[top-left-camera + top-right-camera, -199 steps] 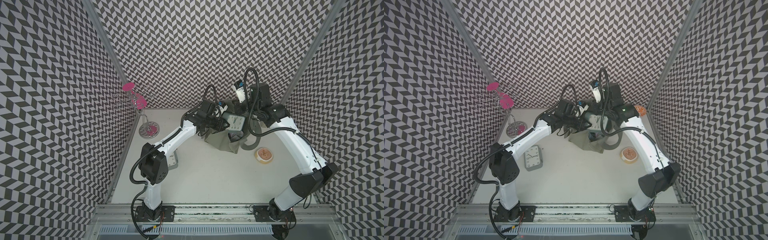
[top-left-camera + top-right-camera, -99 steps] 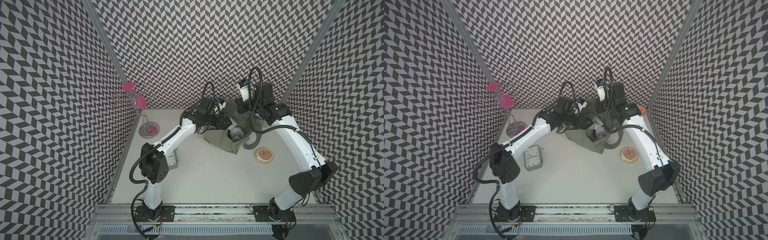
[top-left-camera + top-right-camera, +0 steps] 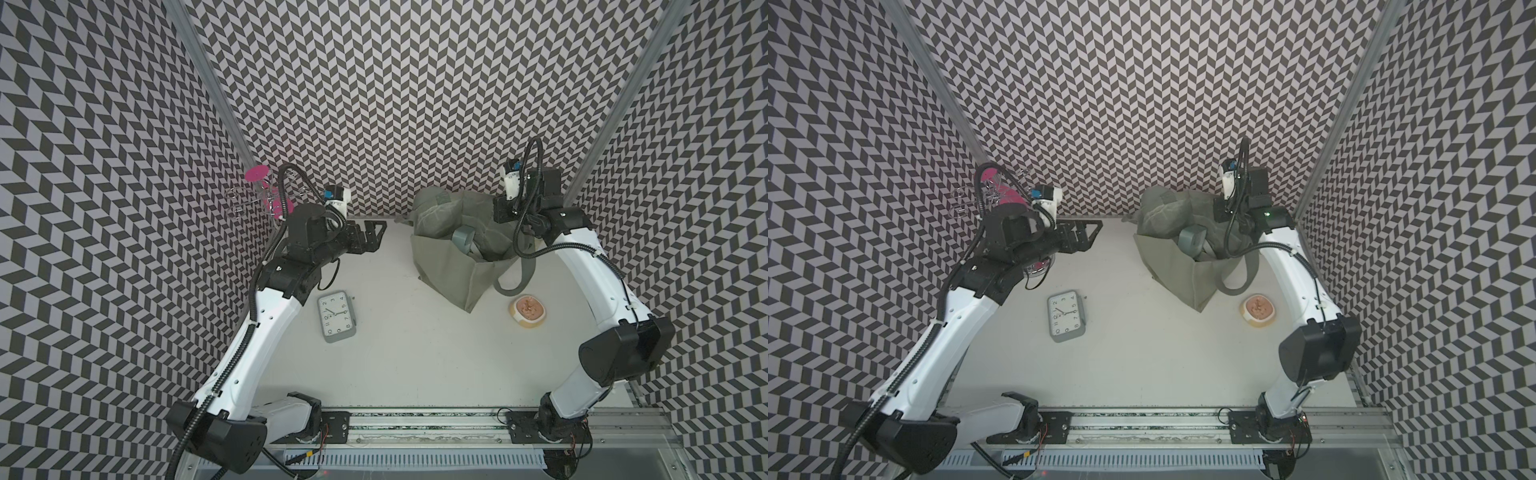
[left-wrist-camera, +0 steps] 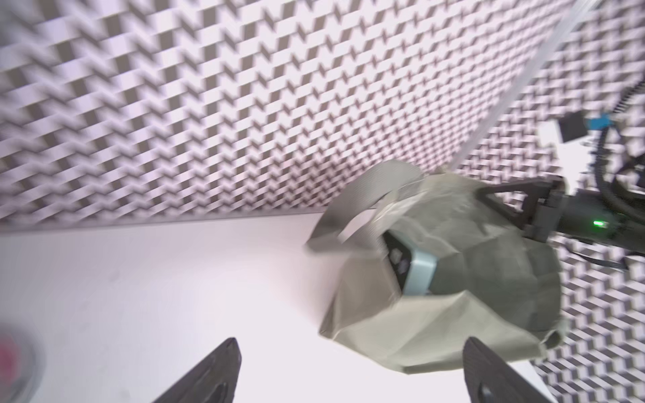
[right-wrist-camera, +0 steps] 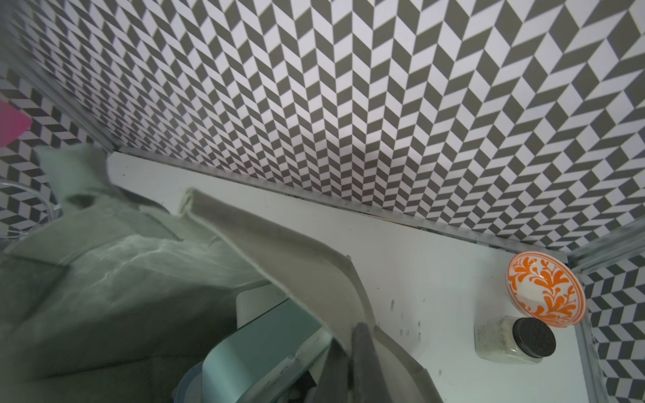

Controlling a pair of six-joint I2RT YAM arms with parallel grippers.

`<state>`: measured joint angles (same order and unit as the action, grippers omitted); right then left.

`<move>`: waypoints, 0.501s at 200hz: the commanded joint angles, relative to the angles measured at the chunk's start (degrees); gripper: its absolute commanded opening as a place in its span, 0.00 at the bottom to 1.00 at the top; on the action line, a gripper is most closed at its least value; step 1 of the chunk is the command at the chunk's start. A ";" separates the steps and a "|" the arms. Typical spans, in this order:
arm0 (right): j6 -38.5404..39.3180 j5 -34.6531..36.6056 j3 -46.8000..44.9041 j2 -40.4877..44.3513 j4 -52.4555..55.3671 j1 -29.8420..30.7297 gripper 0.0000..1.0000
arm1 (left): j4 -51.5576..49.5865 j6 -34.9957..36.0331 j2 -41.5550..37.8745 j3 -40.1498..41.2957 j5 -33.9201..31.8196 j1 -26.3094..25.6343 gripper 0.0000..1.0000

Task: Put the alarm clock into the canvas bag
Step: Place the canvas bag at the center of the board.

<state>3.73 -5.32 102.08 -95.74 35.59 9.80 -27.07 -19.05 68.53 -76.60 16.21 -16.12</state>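
Sagging at far right on the desk [image 3: 395, 374], the canvas bag [image 3: 449, 274] had just received the alarm clock [image 3: 462, 240], dropped inside on edge, back facing left, long axis hidden by fabric. Left fingers [image 4: 216, 370], released, had pulled away empty; right fingers [image 4: 487, 193] clenched the bag's rim. Placement looked done.
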 commanded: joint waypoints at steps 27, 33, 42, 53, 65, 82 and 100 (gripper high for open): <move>-1.74 -1.22 -2.26 1.51 -10.28 -2.07 0.20 | -5.53 -2.31 -5.26 10.69 1.22 6.58 0.99; -1.55 -1.22 -2.49 1.73 -10.37 -2.29 0.27 | -5.77 -2.40 -5.57 11.46 1.49 7.18 0.99; -1.55 -1.35 -2.46 2.03 -10.37 -2.82 0.39 | -6.31 -2.15 -5.78 12.14 1.96 8.29 0.99; -1.51 -1.85 -2.07 2.92 -10.25 -3.32 0.52 | -7.22 -2.13 -5.99 12.71 1.68 9.74 0.99; -0.94 -2.97 -2.18 4.76 -10.56 -3.46 0.61 | -7.68 -2.13 -6.59 13.56 1.24 11.25 0.99; -1.54 -7.18 -5.40 9.28 -14.08 -3.39 0.72 | -7.64 -2.22 -7.56 15.12 0.27 13.31 0.99; -4.96 -14.57 -10.42 14.45 -19.34 -3.32 0.86 | -7.65 -2.06 -8.02 16.96 -0.04 15.74 0.99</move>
<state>1.72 -10.28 95.61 -89.93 26.55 6.57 -33.82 -20.71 62.00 -61.56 16.95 -3.03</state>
